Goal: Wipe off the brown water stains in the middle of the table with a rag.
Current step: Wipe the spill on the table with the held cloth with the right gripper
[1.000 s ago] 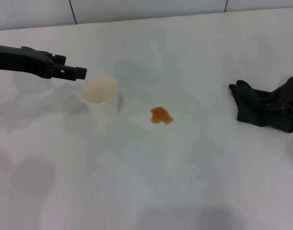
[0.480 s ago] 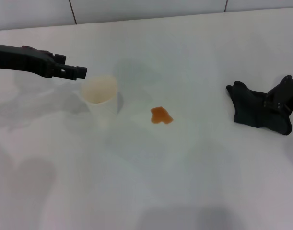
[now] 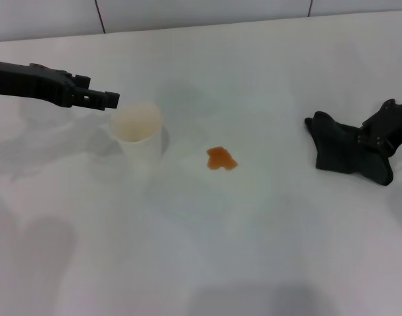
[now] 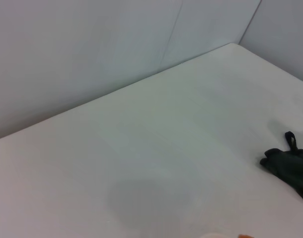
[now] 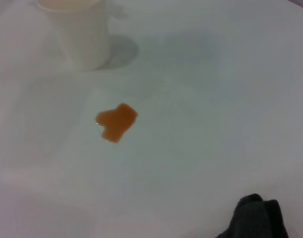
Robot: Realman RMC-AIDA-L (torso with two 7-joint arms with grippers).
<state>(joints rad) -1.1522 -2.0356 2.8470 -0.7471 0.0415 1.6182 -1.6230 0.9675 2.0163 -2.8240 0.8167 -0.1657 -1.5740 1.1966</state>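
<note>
Sliding toward the middle of the wide white matte table (image 3: 266, 263), the bunched black cloth rag (image 3: 342, 153) now lies a little nearer the stain than it did a second ago, carried along by the right gripper (image 3: 378, 137), whose black jaws are pinching the rag's far edge. The gripper itself has risen and shifted inward over the same span. On the other side, the left gripper (image 3: 102, 99) hangs just beside the rim of the pale cylindrical cup (image 3: 139, 137), unchanged from the earlier frames; whether its jaws are spread or pressed together cannot be told from here.

The small orange-brown water stain (image 3: 221, 158), irregular in outline and flat, sits in the middle of the table, between cup and rag, near the cup and well apart from the rag. It has not been touched.

The right gripper is cut off by the head view's edge, so only its tip shows. In the right wrist view the rag (image 5: 255, 218) appears as a dark corner cut by the picture's border, with the stain (image 5: 116, 121) and the cup (image 5: 82, 34) beyond it; the cup's top is cropped. The left wrist view catches the rag (image 4: 289, 166) far off against the table (image 4: 156, 148), and none of that arm's own jaws.
</note>
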